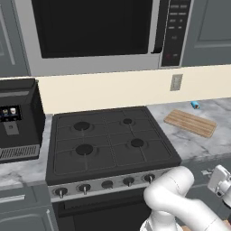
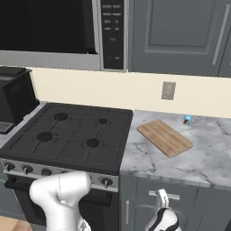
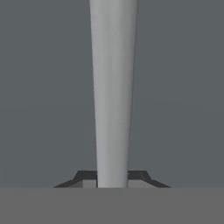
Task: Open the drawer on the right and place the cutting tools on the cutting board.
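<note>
So the gripper (image 3: 112, 181) is clamped right on the drawer's handle (image 3: 113, 87), with a dark fingertip on either side of that smooth silvery bar. Makes sense: the drawer (image 2: 180, 198) is shut flush under the counter to the right of the stove, and the handle is the only thing sticking out to grab. From the right base camera you can see the white hand (image 2: 161, 212) pressed up against the flat grey front, low down.

The cutting board (image 2: 164, 137) sits on the marbled grey countertop (image 2: 203, 158) above, lying flat at a bit of an angle, light wood with slat lines running lengthwise. It's bare, and close enough to the drawer to be a sensible drop spot. A little blue object (image 2: 187, 120) sits just behind it near the cream wall.

Can't see any cutting tools, presumably inside the drawer. The stove (image 1: 106, 140) is matte black with thin, low grates.
</note>
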Available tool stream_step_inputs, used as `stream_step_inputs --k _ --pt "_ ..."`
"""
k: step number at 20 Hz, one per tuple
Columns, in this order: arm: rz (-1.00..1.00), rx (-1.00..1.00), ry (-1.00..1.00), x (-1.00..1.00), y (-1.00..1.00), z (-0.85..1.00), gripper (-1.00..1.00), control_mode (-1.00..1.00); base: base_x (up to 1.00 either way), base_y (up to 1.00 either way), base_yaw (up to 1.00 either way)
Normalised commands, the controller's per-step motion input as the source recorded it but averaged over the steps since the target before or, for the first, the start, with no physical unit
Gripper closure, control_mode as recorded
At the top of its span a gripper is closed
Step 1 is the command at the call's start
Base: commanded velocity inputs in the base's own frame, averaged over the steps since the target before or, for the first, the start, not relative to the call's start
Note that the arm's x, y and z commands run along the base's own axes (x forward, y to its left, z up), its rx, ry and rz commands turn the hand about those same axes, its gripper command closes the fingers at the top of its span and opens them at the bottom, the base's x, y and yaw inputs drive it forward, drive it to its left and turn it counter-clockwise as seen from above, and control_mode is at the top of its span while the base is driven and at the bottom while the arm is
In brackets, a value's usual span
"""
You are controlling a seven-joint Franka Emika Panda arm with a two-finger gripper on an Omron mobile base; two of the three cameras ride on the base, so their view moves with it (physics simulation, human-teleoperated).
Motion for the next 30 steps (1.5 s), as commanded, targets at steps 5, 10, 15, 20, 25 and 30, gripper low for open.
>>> stream_step_inputs --k 5,10,15,20,25,30 --pt "-0.01 0.0 -0.08 -0.93 0.0 0.0 1.0 -1.0 0.0 0.0 0.0" --pt "0.0 0.0 -0.07 -0.96 0.0 0.0 1.0 -1.0 0.0 0.0 0.0" --pt "0.0 0.0 -0.05 -0.91 0.0 0.0 1.0 -1.0 0.0 0.0 0.0" --pt "0.0 0.0 -0.02 -0.8 0.0 -0.03 1.0 -1.0 0.0 0.0 0.0" --pt "0.0 0.0 0.0 -0.74 0.0 -0.02 1.0 -1.0 0.0 0.0 0.0" --pt "0.0 0.0 -0.05 -0.69 0.0 0.0 -1.0 -1.0 0.0 0.0 0.0"
